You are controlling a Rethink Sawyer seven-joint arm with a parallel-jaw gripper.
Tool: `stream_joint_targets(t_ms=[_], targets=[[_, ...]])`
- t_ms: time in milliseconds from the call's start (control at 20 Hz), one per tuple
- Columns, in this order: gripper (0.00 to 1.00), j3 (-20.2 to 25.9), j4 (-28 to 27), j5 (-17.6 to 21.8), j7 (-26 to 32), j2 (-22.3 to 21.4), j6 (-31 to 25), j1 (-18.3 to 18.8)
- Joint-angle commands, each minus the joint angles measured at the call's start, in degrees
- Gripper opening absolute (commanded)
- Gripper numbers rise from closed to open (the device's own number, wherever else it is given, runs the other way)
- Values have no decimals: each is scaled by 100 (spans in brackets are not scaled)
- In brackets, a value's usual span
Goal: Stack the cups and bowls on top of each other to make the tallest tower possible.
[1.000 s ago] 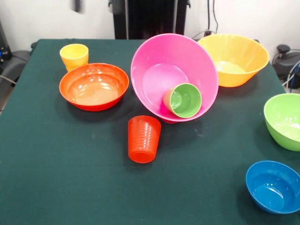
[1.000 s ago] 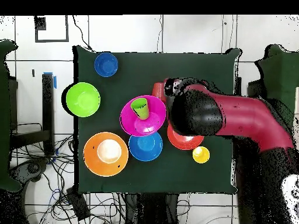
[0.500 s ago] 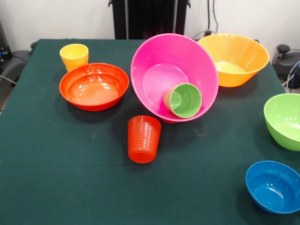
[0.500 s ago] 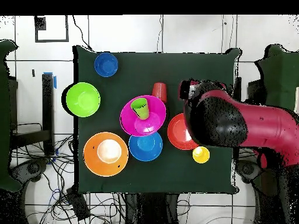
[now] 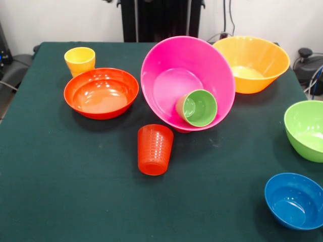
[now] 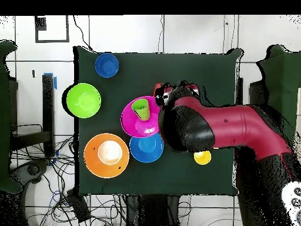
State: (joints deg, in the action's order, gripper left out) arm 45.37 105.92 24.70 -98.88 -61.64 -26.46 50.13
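Desk (image 5: 60, 191): flat, covered in dark green matte cloth.

Arm (image 6: 235, 126): red and black, seen from above reaching over the desk beside the large pink bowl (image 5: 169, 75). Its pincer is probably the dark cluster at the arm's end, but spread or pressed together cannot be told.

The large pink bowl, glossy plastic, is the landmark. It sits tipped towards the camera, and a light green cup (image 5: 198, 107) lies on its side inside it.

Behind it to the right: large yellow-orange bowl (image 5: 252, 63), glossy. To its left: wide shallow red-orange bowl (image 5: 101, 93), with a yellow cup (image 5: 79, 60) just behind that. In front of it: ribbed orange-red cup (image 5: 154, 149), on its side. Far right: lime green bowl (image 5: 305, 130); nearer, a blue bowl (image 5: 294, 200).
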Motion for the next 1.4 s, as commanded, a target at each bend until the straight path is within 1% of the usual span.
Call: stream_joint_targets(t_ms=[50,200,300,450,550,750,1000,1100,1250,1400], targets=[[100,581,300,490,1319,629,-472,-109],[100,465,194,509,867,451,-428,-322],[100,262,68,464,433,428,-487,-617],[100,172,-99,309,201,483,-663,-911],[100,121,-130,242,106,446,-666,-1011],[100,62,-303,187,194,480,-845,-1138],[100,-58,-622,276,199,744,-840,-1373],[100,-93,-669,320,217,797,-797,-1401],[100,-149,-637,271,217,814,-920,-1421],[100,-125,-638,261,274,845,-927,-1406]])
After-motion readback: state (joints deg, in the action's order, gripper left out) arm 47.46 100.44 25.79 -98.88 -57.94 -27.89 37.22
